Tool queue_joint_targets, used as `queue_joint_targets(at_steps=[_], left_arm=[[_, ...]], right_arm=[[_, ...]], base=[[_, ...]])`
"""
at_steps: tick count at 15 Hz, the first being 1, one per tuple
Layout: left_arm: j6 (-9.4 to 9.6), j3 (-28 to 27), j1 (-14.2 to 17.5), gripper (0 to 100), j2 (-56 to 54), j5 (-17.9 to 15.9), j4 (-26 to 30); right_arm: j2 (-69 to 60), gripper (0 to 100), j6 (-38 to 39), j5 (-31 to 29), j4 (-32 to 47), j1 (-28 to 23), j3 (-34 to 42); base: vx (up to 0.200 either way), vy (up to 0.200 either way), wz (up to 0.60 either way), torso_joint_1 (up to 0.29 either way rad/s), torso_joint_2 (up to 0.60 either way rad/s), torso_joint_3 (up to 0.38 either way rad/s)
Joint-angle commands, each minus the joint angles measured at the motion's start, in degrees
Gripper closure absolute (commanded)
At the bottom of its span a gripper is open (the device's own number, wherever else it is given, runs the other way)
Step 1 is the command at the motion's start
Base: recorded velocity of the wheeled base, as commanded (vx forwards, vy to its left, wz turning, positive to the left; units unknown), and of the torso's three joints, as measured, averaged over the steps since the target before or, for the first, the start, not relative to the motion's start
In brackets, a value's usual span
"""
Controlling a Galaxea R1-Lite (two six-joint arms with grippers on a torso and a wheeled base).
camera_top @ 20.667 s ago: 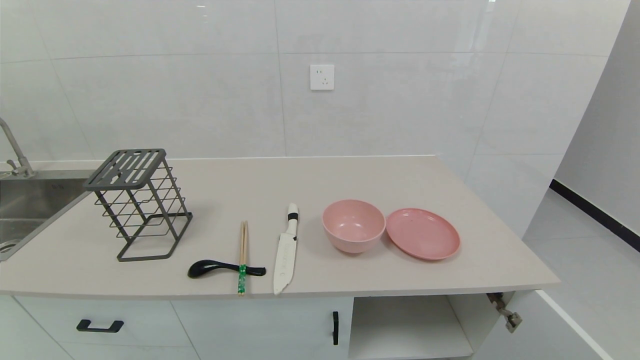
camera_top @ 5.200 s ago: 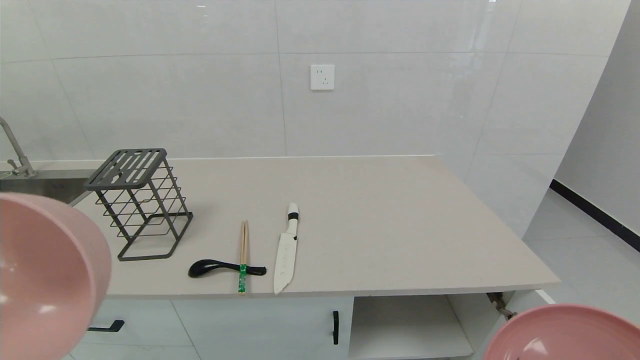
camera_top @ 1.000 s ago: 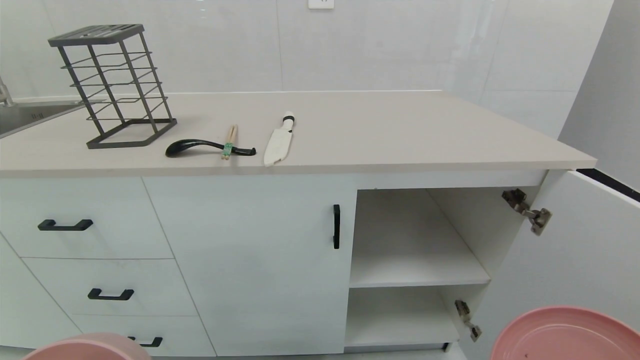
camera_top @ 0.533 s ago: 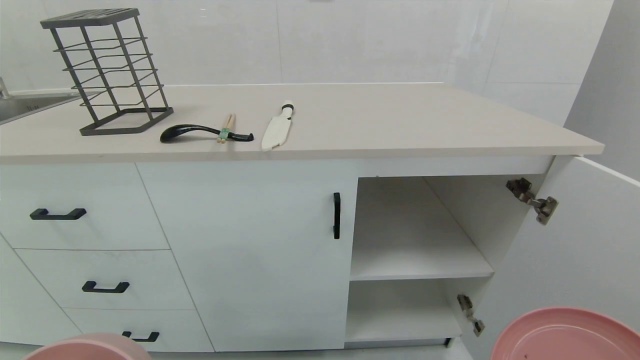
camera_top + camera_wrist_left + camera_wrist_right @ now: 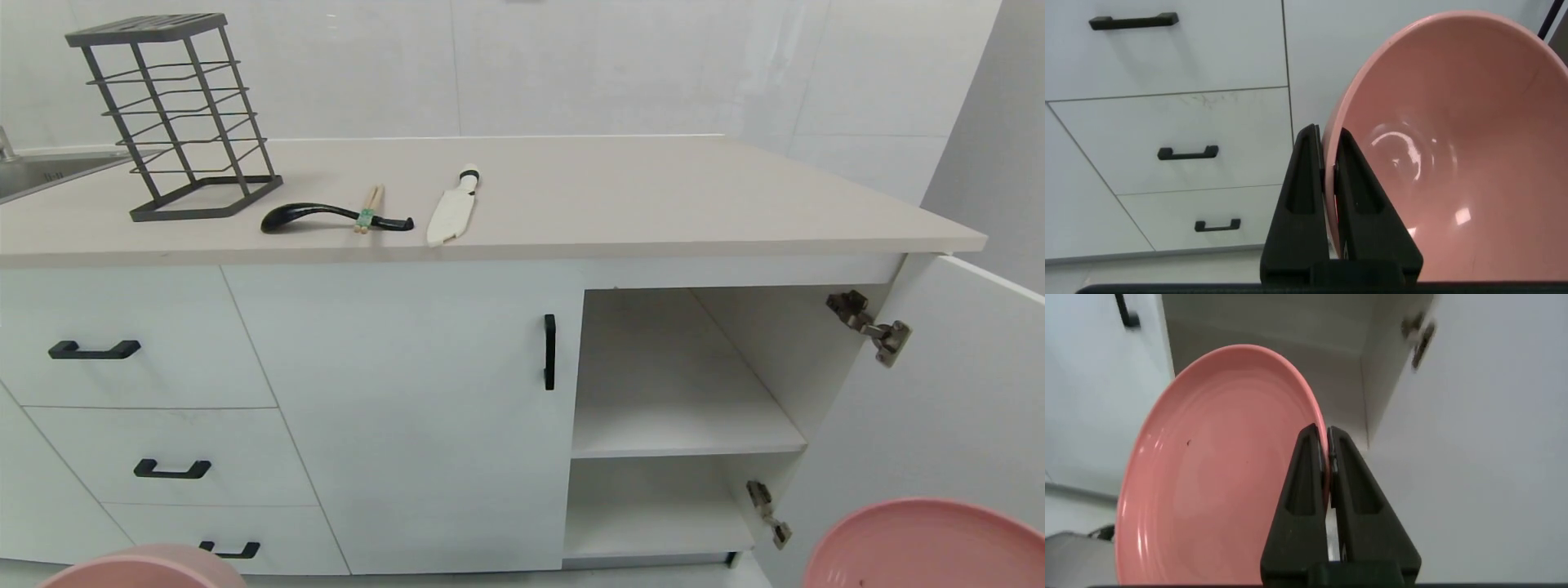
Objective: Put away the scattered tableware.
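Note:
My left gripper (image 5: 1328, 163) is shut on the rim of the pink bowl (image 5: 1454, 139), held low in front of the drawers; the bowl's edge (image 5: 143, 567) shows at the bottom left of the head view. My right gripper (image 5: 1328, 461) is shut on the rim of the pink plate (image 5: 1217, 465), which sits at the bottom right of the head view (image 5: 927, 543), just outside the open cabinet (image 5: 678, 425). On the counter lie a black spoon (image 5: 314, 216), chopsticks (image 5: 369, 209) and a white knife (image 5: 453, 212).
A dark wire rack (image 5: 175, 114) stands on the counter's left, beside the sink (image 5: 41, 171). The cabinet door (image 5: 939, 392) hangs open to the right, showing two bare white shelves. Drawers with black handles (image 5: 94, 349) fill the left front.
Since a second ago the head view has not moved, so the counter sits in the same place in the picture. Bowl and plate stay held at the bottom corners.

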Motion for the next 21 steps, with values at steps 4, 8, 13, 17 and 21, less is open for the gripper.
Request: queue_joint_targets(at_steps=[4, 8, 13, 17, 21], left_arm=[[0.02, 0.02, 0.01, 100, 0.07, 0.01, 0.08], [0.02, 0.02, 0.01, 100, 0.07, 0.01, 0.08], [-0.07, 0.02, 0.01, 100, 0.07, 0.10, 0.08], [-0.16, 0.02, 0.01, 100, 0.07, 0.10, 0.08], [-0.16, 0.02, 0.01, 100, 0.07, 0.10, 0.08]], right_arm=[[34.80, 100, 0.23, 3.55, -5.53, 10.74, -7.16], [58.62, 100, 0.05, 3.63, -24.33, 17.07, -4.35], [86.22, 100, -0.03, 3.72, -44.81, 20.68, -2.24], [102.83, 100, 0.58, 3.98, -53.60, 20.24, -5.41], [111.09, 100, 0.85, 5.48, -53.69, 18.48, -15.07]], base=[[0.000, 0.000, 0.00, 0.000, 0.00, 0.000], [0.000, 0.000, 0.00, 0.000, 0.00, 0.000], [0.000, 0.000, 0.00, 0.000, 0.00, 0.000], [0.000, 0.000, 0.00, 0.000, 0.00, 0.000], [0.000, 0.000, 0.00, 0.000, 0.00, 0.000]])
